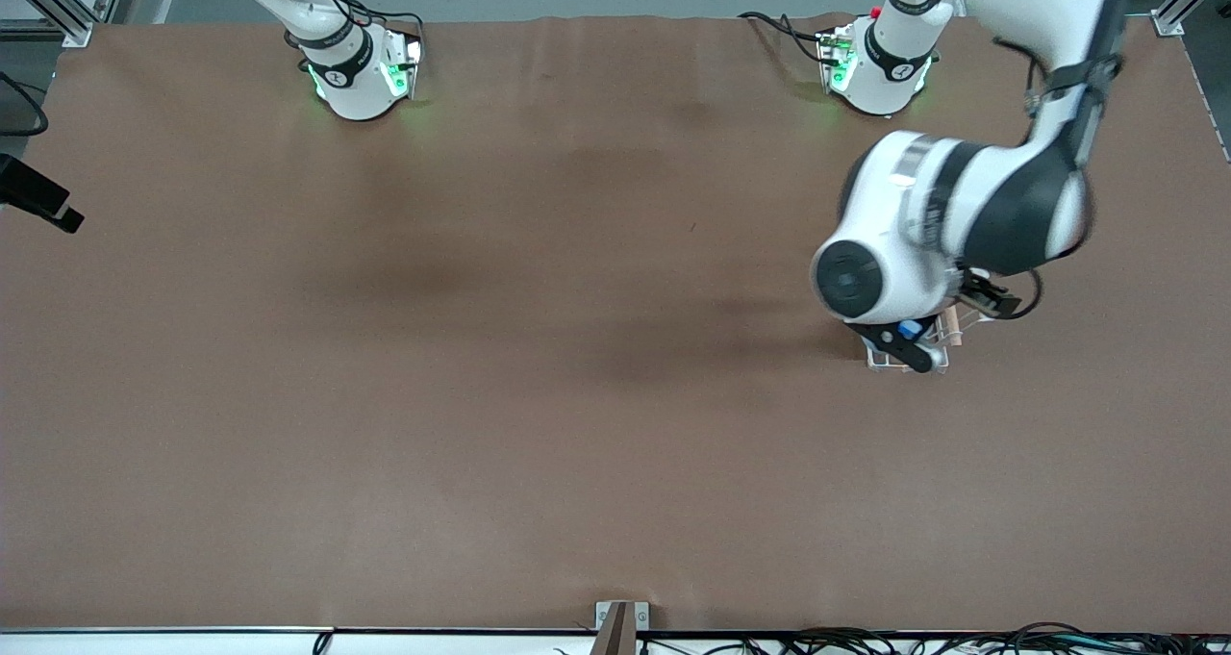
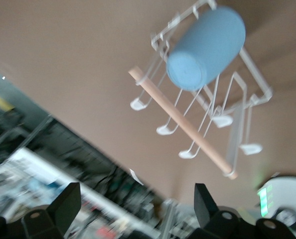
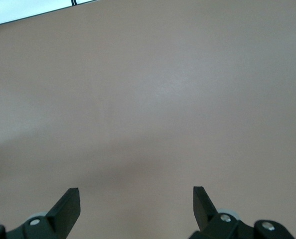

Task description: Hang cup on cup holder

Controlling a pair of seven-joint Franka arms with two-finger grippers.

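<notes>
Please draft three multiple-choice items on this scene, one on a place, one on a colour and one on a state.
1. Where is the cup?
A. on a prong of the cup holder
B. lying on the table
C. held by the right gripper

2. What colour is the cup?
A. red
B. light blue
C. green

3. How are the left gripper jaws?
A. shut on the cup
B. shut on the wooden rod
C. open, holding nothing

Answers: 1 A, the cup sits over a wire prong. 2 B, clearly light blue. 3 C, both jaws stand wide apart and away from the rack.
</notes>
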